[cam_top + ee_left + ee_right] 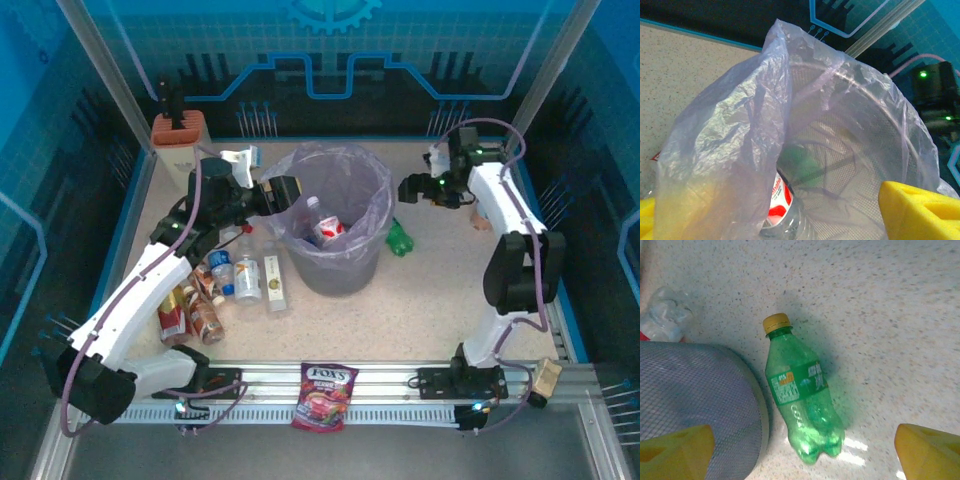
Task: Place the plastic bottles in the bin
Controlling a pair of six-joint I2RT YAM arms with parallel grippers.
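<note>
Bottles [247, 278] wait on the counter [440, 300] at the bin's [335, 270] nine o'clock; a clear bottle [325, 228] lies inside. Left claw [284, 190] hangs open, empty, over the rim, placed for drops; right claw [412, 187], spread wide, hovers above a green bottle [802, 400] at three o'clock, seemingly aligning a grasp.

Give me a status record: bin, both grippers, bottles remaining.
bin: upright mid-table, bag-lined
in bin: one clear bottle, red label
left gripper: open, empty, at the bin's left rim
right gripper: open, empty, above the green bottle
green bottle: lying on the table right of the bin, yellow cap
other bottles: several lying left of the bin
candy bag: on the near rail
</note>
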